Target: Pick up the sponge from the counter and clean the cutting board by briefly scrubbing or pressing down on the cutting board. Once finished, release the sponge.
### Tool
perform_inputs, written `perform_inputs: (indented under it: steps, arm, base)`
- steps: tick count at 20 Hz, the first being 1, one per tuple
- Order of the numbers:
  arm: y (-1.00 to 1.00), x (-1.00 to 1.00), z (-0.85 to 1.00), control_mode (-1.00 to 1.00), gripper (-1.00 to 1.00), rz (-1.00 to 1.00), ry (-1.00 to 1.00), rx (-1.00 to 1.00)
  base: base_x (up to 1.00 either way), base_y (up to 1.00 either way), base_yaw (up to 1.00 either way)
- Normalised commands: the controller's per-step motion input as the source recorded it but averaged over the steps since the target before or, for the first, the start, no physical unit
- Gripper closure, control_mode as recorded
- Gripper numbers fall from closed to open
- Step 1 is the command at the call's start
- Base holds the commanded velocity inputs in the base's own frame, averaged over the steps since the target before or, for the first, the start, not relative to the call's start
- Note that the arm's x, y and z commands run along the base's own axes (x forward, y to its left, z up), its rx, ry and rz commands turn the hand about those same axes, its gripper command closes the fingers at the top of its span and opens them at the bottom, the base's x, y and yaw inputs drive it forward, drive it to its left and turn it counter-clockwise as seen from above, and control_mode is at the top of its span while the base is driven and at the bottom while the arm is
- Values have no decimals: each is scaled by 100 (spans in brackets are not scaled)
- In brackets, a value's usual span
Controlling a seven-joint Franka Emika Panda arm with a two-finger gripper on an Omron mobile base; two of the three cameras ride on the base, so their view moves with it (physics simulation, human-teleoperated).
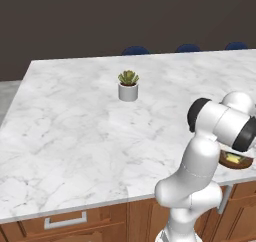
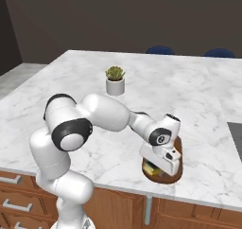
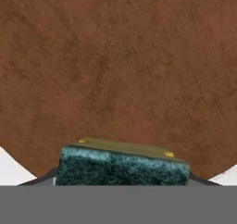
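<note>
The sponge is a small rectangular block with a speckled dark green scrubbing layer facing the hand camera and a thin olive-yellow layer beyond it. It sits between the tips of the end effector, which is closed on it and holds it against the cutting board. In the left base view a sliver of its yellow side lies on the board below the arm's wrist.

The cutting board is flat, dark reddish-brown wood with fine streaked grain and a rounded end. It rests near the front edge of the counter, and in the right base view its rim shows under the white hand.

The counter is a broad white marble top with soft grey veins, over brown wooden cabinets with pale handles. Well apart, farther back, stands a small succulent in a white cylindrical pot. Beyond the counter are dark blue chair backs and a dark wall.
</note>
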Motion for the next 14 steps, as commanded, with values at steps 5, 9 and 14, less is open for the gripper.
perform_inputs:
  steps: [5, 9, 14]
  arm:
    - [54, 40, -21, -100, 100, 0, 0, 0]
    - [38, 58, -20, -100, 100, 0, 0, 0]
    - [31, 66, -17, -100, 100, 0, 0, 0]
  base:
    - [0, 0, 0]
    - [0, 0, 0]
    - [0, 0, 0]
